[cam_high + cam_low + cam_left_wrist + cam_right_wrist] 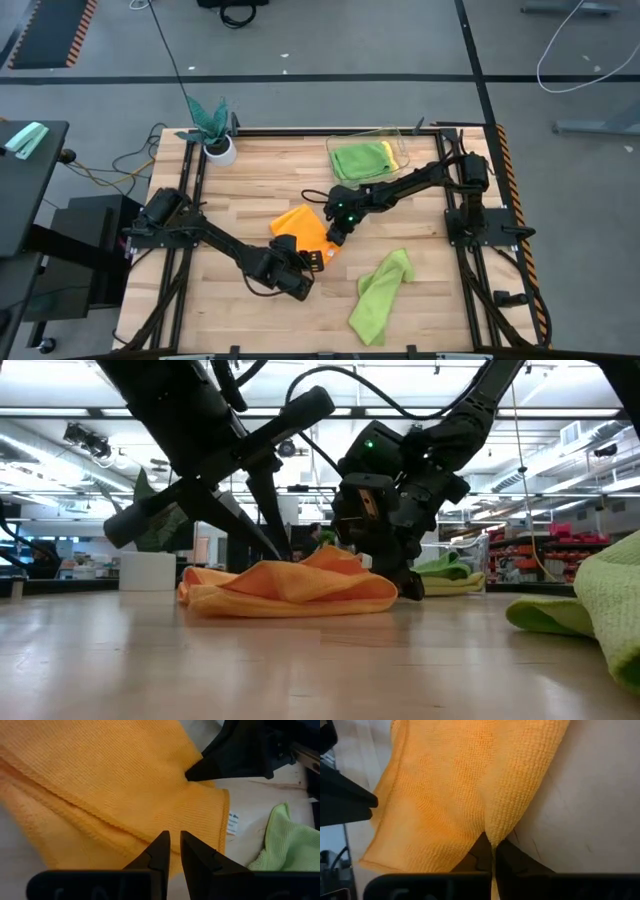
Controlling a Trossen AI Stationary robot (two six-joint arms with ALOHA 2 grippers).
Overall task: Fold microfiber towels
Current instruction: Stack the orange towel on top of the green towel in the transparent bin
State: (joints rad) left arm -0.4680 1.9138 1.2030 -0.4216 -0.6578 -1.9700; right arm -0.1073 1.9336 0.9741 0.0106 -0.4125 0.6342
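**Both grippers on the orange towel, mid-table**

Going L to R across the high view:

At approx 10 o'clock on the table (420,300) stands a teal plant in a white pot (216,140), near the far-left corner.

The left arm reaches in from 9 o'clock toward table centre. The left gripper (174,851) sits at the near edge of the orange towel (300,228). Jaws narrow, a thin gap between the 2 fingertips, which lie over the towel's hem in the left wrist view. Can't tell if any cloth is actually pinched.

The orange towel lies at table centre, rumpled and partly doubled over, a low heap in the low view. A small white tag (232,822) shows at 1 edge.

The right arm comes in from 3 o'clock. The right gripper (492,849) is at the towel's right edge, jaws closed on a fold of the orange cloth, per the right wrist view.

At approx 5 o'clock from centre, 1 lime green towel (378,295) lies loose and crumpled, apart from the orange one.

At approx 1 o'clock, a clear bin (340,142) holds another lime green towel (360,160) w/ a yellow towel (390,153) just beside it.
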